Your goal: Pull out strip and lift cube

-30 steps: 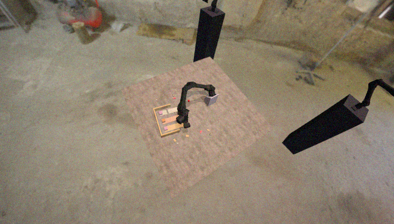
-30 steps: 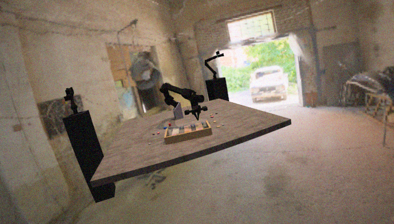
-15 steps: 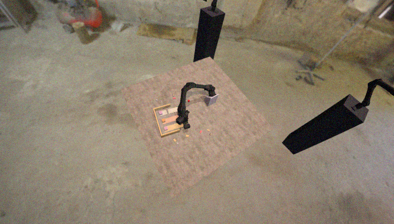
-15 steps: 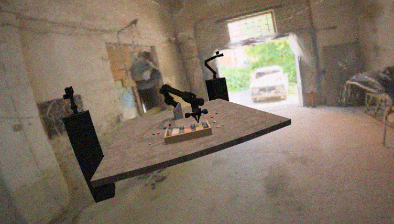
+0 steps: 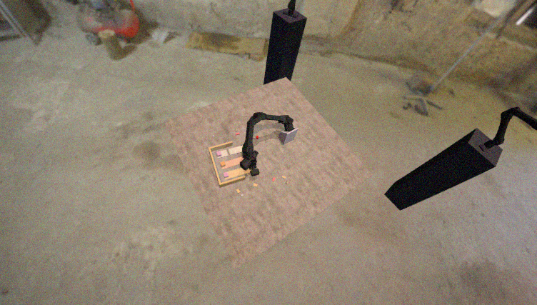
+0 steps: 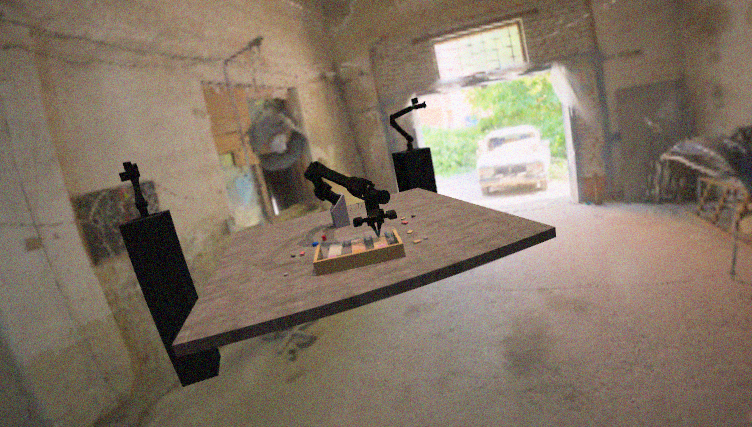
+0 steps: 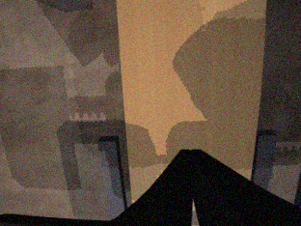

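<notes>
Wrist view: the black two-fingered gripper [image 5: 254,172] [image 6: 378,234] [image 7: 189,158], fingertips together and holding nothing, hovers above a flat yellow-orange strip [image 5: 236,173] [image 7: 154,63]; the pink cube [image 5: 226,174] on that strip is out of view.

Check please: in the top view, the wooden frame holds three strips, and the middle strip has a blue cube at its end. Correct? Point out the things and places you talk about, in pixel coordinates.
Not quite: the middle strip [image 5: 233,163] has an orange cube [image 5: 223,163], as the top view shows.
</notes>
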{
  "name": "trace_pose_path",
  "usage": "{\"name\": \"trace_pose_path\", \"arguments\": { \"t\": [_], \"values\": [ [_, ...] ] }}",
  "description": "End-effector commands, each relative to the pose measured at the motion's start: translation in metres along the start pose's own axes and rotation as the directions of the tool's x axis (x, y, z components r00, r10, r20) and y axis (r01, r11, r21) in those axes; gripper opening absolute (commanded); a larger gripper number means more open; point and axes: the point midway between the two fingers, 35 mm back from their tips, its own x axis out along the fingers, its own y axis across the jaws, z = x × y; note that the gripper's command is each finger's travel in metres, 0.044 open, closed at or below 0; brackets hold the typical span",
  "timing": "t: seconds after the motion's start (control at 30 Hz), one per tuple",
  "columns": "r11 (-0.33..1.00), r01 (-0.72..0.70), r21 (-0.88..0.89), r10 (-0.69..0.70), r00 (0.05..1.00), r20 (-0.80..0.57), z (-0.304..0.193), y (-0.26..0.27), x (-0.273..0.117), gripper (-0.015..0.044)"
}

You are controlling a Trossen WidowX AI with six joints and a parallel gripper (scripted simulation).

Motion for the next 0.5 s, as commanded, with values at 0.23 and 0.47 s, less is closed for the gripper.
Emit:
{"name": "trace_pose_path", "arguments": {
  "t": [0.23, 0.47],
  "values": [
    [1.0, 0.004, -0.008, -0.004, 1.0, -0.001, -0.0015, -0.0004, 0.0019, 0.0],
    [1.0, 0.004, -0.008, -0.004, 1.0, -0.001, -0.0015, -0.0004, 0.0026, 0.0]
  ]
}}
